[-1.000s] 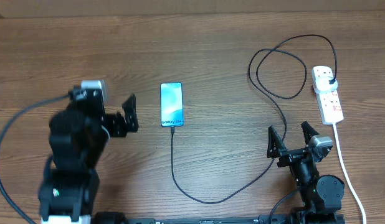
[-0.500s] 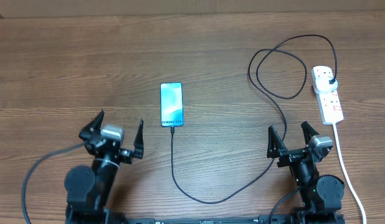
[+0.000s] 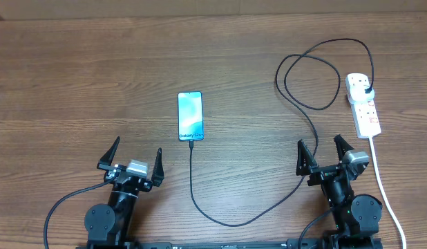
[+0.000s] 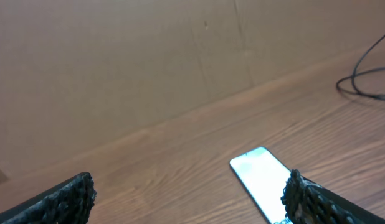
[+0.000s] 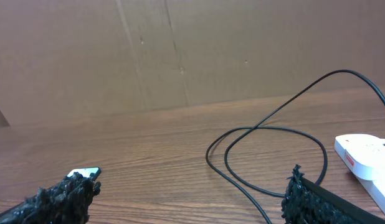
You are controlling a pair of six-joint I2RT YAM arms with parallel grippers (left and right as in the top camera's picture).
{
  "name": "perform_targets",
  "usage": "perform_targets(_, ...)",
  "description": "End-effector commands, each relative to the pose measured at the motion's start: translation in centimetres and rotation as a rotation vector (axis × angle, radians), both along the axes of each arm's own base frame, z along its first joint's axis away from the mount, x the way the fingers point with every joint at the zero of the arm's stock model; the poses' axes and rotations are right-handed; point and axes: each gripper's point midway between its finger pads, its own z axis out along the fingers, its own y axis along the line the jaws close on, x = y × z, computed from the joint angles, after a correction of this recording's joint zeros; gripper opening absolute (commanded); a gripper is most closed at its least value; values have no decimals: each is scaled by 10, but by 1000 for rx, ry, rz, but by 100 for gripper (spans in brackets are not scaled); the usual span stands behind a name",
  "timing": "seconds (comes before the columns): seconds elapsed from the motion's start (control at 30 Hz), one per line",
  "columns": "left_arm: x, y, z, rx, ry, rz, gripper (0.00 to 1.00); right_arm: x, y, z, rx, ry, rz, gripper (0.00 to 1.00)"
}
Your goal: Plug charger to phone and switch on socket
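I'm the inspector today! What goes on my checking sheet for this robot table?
Surface: brown wood-grain table.
Job's things: phone flat, screen lit; charger tip meets its near edge, plug sits in socket; switch state unclear.
Clutter: nothing seen.
Hands: left hand and right hand open, empty, near the table's front.
Cables: charger loops loosely; white cord runs off the front.
Surroundings: plain brown wall.

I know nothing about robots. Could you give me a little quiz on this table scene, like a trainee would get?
1. True or false: the black cable runs from the phone to the power strip.
2. The phone's screen is: A) red, B) blue, C) black.
3. Fill in: both sets of jaws are ___, holding nothing.
Key: 1 true; 2 B; 3 open.
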Motion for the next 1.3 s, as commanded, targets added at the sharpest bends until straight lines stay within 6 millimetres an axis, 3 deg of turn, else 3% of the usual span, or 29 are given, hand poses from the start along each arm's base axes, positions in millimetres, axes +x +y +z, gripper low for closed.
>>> perform_targets(0.0,2,3,-10,45,-12,16,100,0,-1,-2,-4,-5,-8,100)
perform_targets(0.2,2,4,-26,48,57,22,99,0,-1,-2,-4,-5,-8,100)
perform_targets(0.33,2,7,-26,-29,72,41,99,0,-1,-2,-4,-5,-8,100)
perform_targets(1.27,2,7,-26,-29,72,40,100,0,-1,-2,-4,-5,-8,100)
